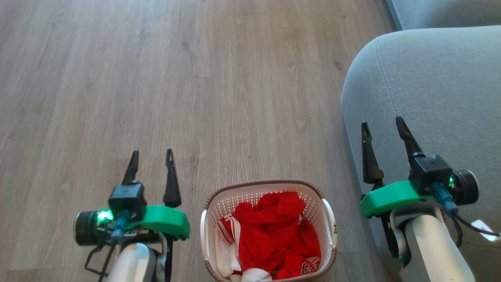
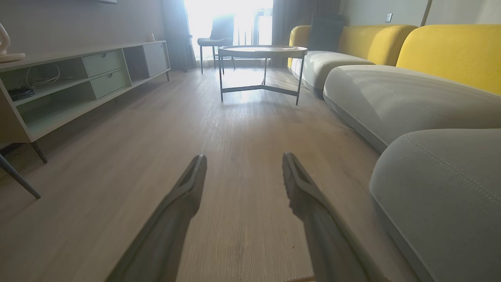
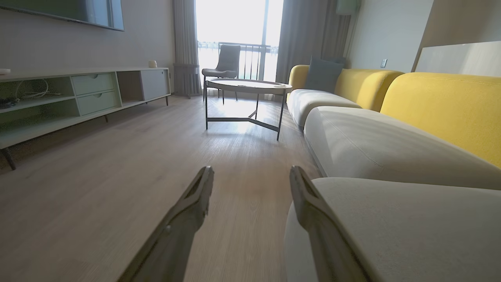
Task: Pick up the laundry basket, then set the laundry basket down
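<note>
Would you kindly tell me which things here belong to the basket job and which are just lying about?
Job: laundry basket, with red and white clothes inside; left gripper and right gripper, both open and empty.
Lying about: grey sofa, round coffee table, low cabinet, chair.

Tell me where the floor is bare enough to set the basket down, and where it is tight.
Bare floor lies ahead of the laundry basket and left gripper, bordered on the right by the grey sofa; it runs between the low cabinet and sofa up to the round table. Tight: the strip between basket and sofa, by the right gripper.
</note>
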### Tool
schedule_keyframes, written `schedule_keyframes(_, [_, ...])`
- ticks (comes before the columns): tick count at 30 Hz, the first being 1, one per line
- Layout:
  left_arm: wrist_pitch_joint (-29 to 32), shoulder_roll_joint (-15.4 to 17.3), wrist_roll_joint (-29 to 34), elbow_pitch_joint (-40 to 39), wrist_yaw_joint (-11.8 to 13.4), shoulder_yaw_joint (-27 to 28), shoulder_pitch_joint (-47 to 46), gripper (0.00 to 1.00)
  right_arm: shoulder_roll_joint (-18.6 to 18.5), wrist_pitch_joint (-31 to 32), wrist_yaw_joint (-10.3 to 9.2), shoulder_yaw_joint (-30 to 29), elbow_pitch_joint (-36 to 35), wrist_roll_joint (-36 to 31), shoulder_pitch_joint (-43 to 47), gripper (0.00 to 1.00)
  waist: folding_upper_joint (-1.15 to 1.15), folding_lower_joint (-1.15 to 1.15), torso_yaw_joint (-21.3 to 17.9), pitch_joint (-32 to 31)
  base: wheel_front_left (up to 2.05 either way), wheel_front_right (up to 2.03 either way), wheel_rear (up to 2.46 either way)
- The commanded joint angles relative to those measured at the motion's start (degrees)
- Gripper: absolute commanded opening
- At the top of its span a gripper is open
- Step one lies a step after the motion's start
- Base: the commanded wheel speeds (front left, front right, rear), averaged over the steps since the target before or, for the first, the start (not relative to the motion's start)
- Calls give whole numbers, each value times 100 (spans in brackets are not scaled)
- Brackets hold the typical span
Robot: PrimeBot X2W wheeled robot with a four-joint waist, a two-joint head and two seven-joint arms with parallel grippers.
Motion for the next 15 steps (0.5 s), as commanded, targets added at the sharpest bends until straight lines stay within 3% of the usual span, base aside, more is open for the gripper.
schedule_keyframes(1, [-29, -20, -63, -92, -94, 313, -130, 100, -48, -44, 40, 83, -107, 51, -172, 100, 0, 0, -3, -8, 0, 0, 0])
schedule_keyframes(5, [-29, -43, -139, 32, -295, 417, -111, 100, -48, -44, 40, 48, 41, 100, -170, 100, 0, 0, -9, -16, 0, 0, 0])
schedule_keyframes(15, [-29, -47, -295, 87, -304, 360, -96, 100, -48, -44, 40, 42, 202, 35, -193, 100, 0, 0, -15, -28, 0, 0, 0])
